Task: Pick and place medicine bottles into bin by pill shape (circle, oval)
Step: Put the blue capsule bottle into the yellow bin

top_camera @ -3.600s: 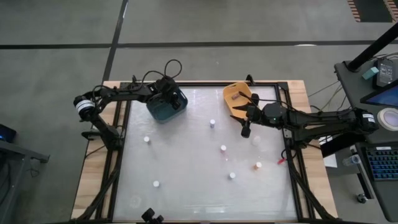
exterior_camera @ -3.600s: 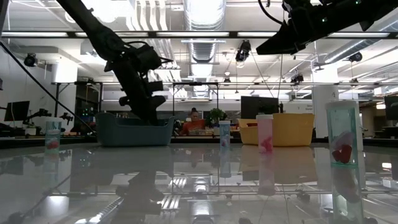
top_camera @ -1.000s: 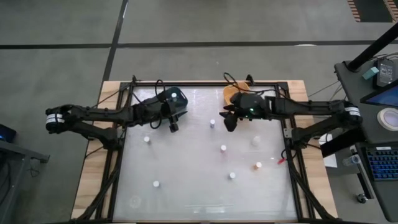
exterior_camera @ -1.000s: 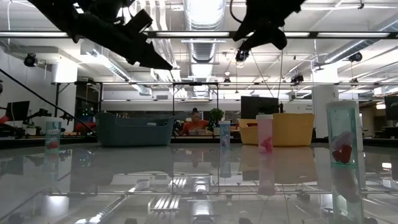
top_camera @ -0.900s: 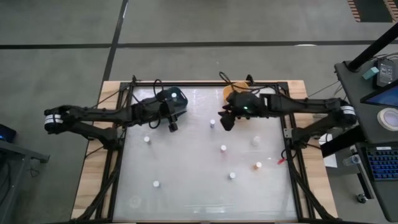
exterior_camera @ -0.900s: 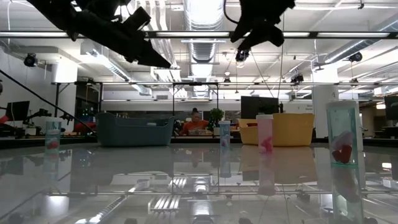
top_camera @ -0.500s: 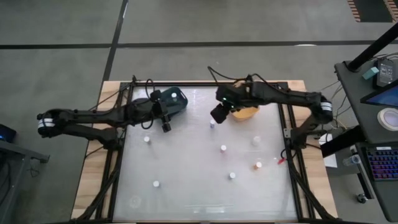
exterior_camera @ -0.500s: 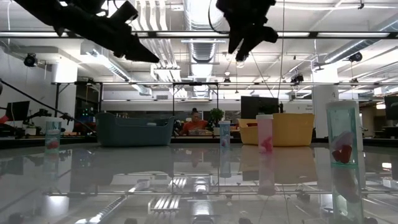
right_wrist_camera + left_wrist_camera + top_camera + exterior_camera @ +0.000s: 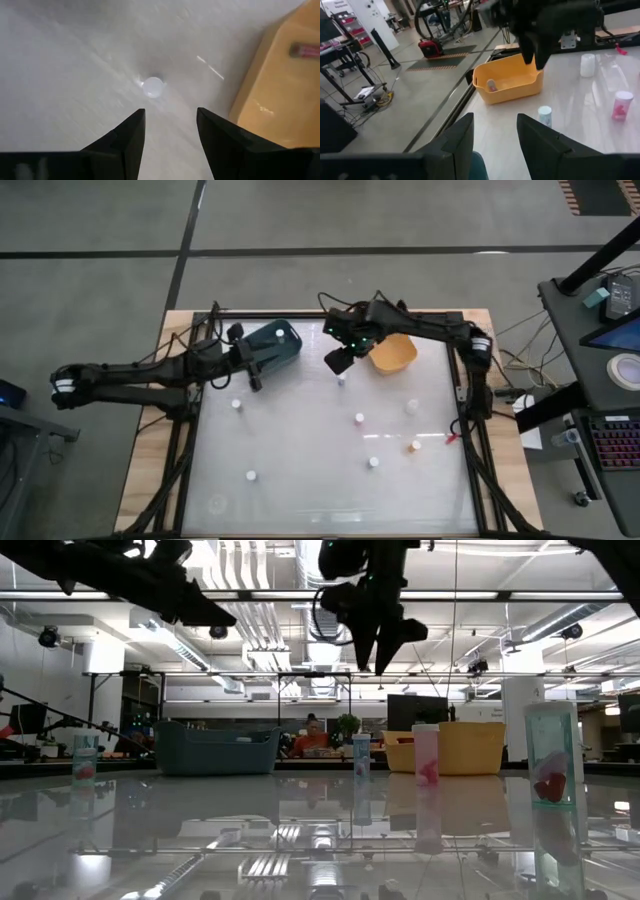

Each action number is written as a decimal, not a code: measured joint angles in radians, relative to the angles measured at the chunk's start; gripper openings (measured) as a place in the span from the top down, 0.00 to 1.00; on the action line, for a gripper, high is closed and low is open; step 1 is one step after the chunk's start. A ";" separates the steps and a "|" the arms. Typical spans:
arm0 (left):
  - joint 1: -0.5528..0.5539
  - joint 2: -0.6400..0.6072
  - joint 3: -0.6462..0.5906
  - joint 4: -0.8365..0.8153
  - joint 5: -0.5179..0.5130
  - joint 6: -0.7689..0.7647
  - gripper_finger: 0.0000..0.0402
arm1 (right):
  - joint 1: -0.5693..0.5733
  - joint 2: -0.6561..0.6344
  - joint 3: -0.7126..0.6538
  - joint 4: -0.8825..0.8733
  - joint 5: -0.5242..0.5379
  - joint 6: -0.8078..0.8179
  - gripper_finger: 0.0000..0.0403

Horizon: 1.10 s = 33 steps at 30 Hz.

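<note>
High view: medicine bottles (image 9: 359, 418) scatter left, centre and right. The left end effector (image 9: 255, 383), fingers apart and empty, hovers beside the teal bin (image 9: 275, 342) at upper left. The right end effector (image 9: 337, 361), apart and empty, hangs left of the yellow bin (image 9: 395, 353). Right wrist view: one bottle (image 9: 153, 87) stands beyond the fingers.

Glossy white table (image 9: 300, 470), teal bin (image 9: 272, 345), yellow bin (image 9: 392, 353), scattered medicine bottles (image 9: 359, 419)
</note>
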 joint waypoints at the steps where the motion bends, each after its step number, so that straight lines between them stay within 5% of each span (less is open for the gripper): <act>1: 0.000 -0.009 -0.003 0.000 0.000 0.000 0.66 | 0.000 0.020 0.015 -0.008 -0.011 0.000 0.57; 19: 0.000 -0.057 -0.017 0.000 0.000 0.000 0.67 | 0.000 0.201 0.046 -0.004 -0.068 -0.031 0.39; 33: 0.000 -0.057 -0.017 0.000 0.000 0.000 0.67 | 0.000 0.279 0.044 0.030 -0.068 -0.072 0.38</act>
